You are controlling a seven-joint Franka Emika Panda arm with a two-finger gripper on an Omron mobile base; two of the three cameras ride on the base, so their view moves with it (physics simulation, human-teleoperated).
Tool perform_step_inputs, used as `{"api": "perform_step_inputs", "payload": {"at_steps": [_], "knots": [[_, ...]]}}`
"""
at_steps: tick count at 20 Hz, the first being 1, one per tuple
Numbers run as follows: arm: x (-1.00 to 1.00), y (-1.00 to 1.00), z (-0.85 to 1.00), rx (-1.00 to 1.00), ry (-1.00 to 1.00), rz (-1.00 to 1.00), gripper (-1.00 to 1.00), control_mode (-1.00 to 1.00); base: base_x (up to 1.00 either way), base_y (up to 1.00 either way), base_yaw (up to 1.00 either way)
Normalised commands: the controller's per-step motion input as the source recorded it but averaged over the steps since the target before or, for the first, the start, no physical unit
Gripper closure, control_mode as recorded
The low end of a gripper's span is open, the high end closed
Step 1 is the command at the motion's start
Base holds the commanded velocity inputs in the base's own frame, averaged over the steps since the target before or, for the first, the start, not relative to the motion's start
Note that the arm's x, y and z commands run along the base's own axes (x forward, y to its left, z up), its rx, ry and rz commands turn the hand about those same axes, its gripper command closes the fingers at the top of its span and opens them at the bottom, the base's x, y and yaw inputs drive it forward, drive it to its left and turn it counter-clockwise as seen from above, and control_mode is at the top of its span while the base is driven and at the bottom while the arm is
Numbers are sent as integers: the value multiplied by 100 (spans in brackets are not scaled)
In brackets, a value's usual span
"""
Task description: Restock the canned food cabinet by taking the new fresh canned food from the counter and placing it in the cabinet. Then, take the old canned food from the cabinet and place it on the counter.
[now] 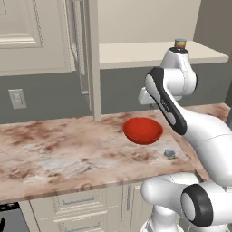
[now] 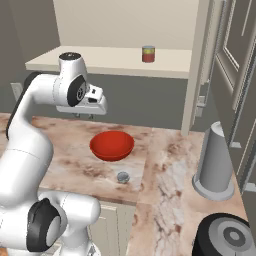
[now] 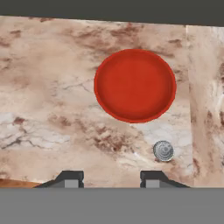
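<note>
Spread apart and gripping nothing, my gripper (image 3: pixel 111 178) is hovering over the counter (image 3: pixel 48 105) while I'm seeing the flat grey tin (image 3: pixel 163 151) lying just beyond its right fingertip (image 3: pixel 153 177), near the red bowl (image 3: pixel 135 85).

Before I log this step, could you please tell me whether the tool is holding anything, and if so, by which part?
Nothing is held. The tool hangs open above the counter, its fingers apart with only stone between them; the small tin lies untouched beside the red bowl.

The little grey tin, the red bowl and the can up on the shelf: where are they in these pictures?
new fresh canned food (image 3: pixel 163 151), hand view, on its round lid.
red bowl (image 3: pixel 134 84), hand view, on its inner bottom.
old canned food (image 2: pixel 148 54), right base view, on its red label.
</note>
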Motion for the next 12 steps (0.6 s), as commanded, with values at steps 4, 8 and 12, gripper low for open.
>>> {"api": "perform_step_inputs", "payload": {"at_steps": [4, 8, 12], "knots": [[0, 0, 0, 0, 0, 0, -100, -100, 0, 0, 0], [-36, -41, -34, 3, 6, -5, -100, -100, 0, 0, 0], [-31, -46, -89, 1, 16, -9, -100, -100, 0, 0, 0]]}}
